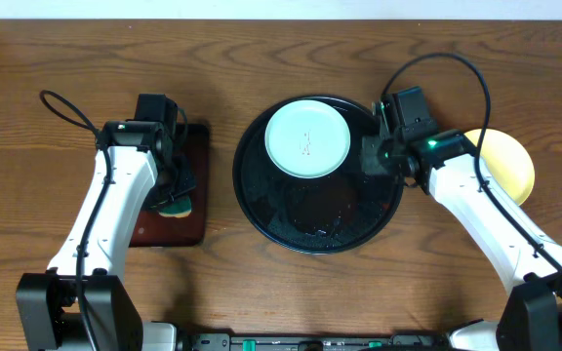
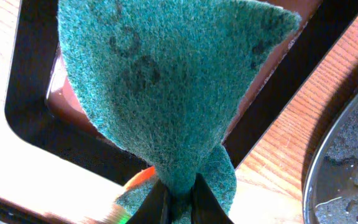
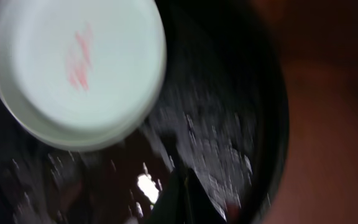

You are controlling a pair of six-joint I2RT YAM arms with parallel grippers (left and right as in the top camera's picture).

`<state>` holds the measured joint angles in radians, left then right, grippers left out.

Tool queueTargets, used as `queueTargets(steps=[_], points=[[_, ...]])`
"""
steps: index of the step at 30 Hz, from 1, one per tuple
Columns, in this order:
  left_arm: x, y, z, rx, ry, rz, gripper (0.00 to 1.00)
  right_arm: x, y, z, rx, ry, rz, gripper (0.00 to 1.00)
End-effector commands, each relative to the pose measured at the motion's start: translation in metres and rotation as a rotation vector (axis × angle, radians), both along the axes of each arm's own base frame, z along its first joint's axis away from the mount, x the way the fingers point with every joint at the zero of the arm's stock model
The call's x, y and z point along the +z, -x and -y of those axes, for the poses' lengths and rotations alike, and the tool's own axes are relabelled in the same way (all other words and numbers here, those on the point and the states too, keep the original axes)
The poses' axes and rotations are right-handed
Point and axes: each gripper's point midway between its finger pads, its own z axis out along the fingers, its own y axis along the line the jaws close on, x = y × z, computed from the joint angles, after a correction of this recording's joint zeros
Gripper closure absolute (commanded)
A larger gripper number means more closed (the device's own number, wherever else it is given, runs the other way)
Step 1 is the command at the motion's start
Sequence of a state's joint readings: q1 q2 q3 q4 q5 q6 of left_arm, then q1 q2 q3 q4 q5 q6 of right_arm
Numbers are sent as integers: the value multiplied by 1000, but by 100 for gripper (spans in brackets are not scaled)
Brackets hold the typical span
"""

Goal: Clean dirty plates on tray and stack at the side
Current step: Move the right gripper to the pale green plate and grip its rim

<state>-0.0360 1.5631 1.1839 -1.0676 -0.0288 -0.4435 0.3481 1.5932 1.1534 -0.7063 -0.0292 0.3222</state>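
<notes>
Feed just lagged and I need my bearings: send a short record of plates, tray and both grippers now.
plate on tray: mint plate, reddish smear at centre, toward the far edge of the black tray
plate off tray: yellow plate on the table, right side, partly under the right arm
left gripper: shut on green scouring pad, over the red-brown tray
right gripper: shut, at the black tray's right rim; hold on it unclear

Overhead looks straight down; both wrist views (very close) share the tray [image 1: 320, 210].
</notes>
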Motion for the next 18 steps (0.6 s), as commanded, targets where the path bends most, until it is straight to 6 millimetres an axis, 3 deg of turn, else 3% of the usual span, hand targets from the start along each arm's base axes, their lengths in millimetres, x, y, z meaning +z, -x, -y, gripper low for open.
queueTargets(steps=[1,4,6,12,15,18], points=[[1,2,1,-45,11,-3,92,-11,15,0,-20,-22,-84,99],[1,1,7,-97,41,-1,92,-17,25,-3,13,-32,-127,92],[1,0,6,-109,39,3,92,-16,22,-4,49,-27,-104,87],[1,-12,6,-135,32,47,93,0,-16,-18,250,6,110,67],[1,-16,6,-135,31,64,92,4,-36,-26,265,-8,189,65],[1,-17,6,-135,32,67,92,-9,-50,-37,279,-23,214,63]])
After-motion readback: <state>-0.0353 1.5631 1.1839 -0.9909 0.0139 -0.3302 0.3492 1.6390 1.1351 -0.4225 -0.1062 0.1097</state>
